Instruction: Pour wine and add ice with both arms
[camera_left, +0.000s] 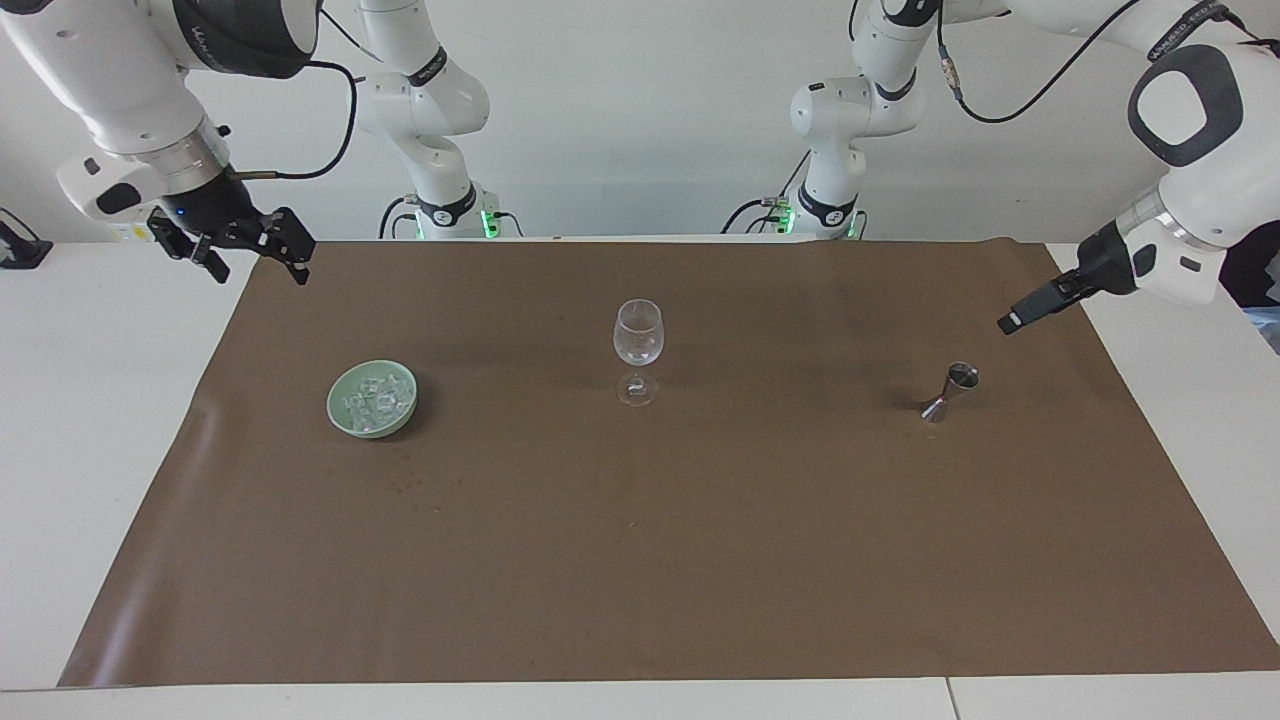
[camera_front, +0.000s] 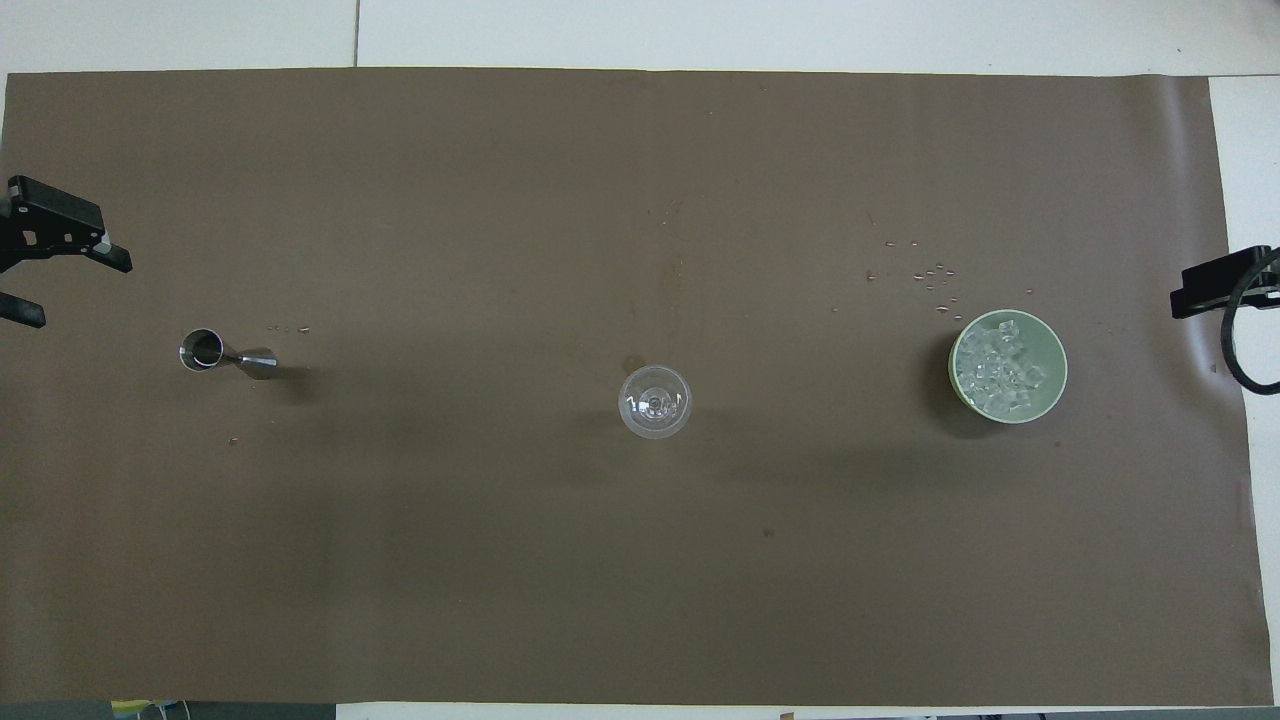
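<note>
With the empty wine glass (camera_left: 638, 336) set mid-mat between both arms, the left gripper (camera_left: 1012, 322) hangs unclenched over the mat by the jigger (camera_left: 951, 391), while the right gripper (camera_left: 232, 247) waits agape near the bowl (camera_left: 339, 410) holding the ice (camera_left: 378, 398)

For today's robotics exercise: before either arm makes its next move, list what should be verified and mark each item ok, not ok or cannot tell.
1. Wine glass upright mid-mat: ok.
2. Ice heaped in the green bowl: ok.
3. Jigger standing on the mat: ok; filled: cannot tell.
4. Left gripper above the mat by the jigger, jaws open, empty: ok.
5. Right gripper waiting over the mat's edge, jaws open, empty: ok.
6. Wine in the glass: not ok, looks empty.
</note>
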